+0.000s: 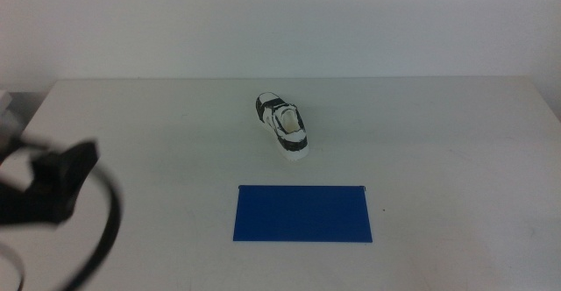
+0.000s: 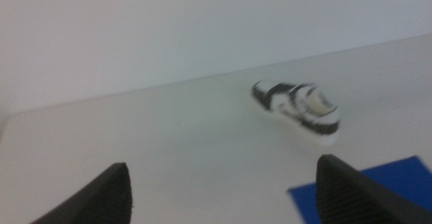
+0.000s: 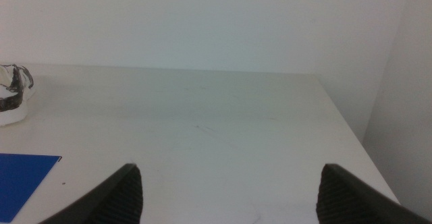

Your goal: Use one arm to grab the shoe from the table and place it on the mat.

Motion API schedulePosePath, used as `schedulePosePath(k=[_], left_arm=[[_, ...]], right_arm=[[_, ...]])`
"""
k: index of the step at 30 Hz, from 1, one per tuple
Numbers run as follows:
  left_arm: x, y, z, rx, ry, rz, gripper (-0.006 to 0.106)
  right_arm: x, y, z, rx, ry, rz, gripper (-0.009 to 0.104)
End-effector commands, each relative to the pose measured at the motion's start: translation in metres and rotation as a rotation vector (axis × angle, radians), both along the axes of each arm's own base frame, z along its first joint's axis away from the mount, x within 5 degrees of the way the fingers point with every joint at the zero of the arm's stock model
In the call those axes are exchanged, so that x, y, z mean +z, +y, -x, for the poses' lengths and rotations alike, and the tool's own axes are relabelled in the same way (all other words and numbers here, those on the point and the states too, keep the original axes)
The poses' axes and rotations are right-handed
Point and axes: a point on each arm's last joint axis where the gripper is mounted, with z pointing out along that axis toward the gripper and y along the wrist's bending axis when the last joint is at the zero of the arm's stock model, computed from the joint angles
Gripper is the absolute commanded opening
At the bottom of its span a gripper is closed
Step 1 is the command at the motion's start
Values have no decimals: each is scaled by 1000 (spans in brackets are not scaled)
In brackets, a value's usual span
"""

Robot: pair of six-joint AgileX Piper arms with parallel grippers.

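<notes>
The white sneaker with black patches [image 1: 283,126] lies on the white table [image 1: 438,142] a little behind the royal blue mat [image 1: 302,213], apart from it. The left arm [image 1: 53,186] comes in blurred at the left side, well left of the shoe and mat. My left gripper [image 2: 224,177] is open and empty; its view shows the shoe [image 2: 297,106] ahead and a corner of the mat [image 2: 378,187]. My right gripper [image 3: 231,177] is open and empty and out of the middle view; its view shows part of the shoe [image 3: 13,92] and a mat corner [image 3: 23,177].
A black cable loop [image 1: 110,225] hangs by the left arm. The table's right edge [image 3: 351,133] meets a white wall. A small pale object [image 1: 5,107] sits at the far left edge.
</notes>
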Motion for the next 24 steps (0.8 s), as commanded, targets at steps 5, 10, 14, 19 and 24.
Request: schedulePosePath(k=[5,10,14,19,24], left_arm=[[66,-31,-61,-77,-20,20,93],[85,-54,-109,-103,18,10,93],[84,-68,-148,-95,62,35,91],[79,-80,-176,-87,108,95,90],[75,-85,-189,-78,129,119,90]], right_arm=[[12,0,2,0,-109,24,66],[12,0,2,0,-109,24,66],[12,0,2,0,-109,24,66],[12,0,2,0,-109,24,66],[12,0,2,0,-109,24,66]])
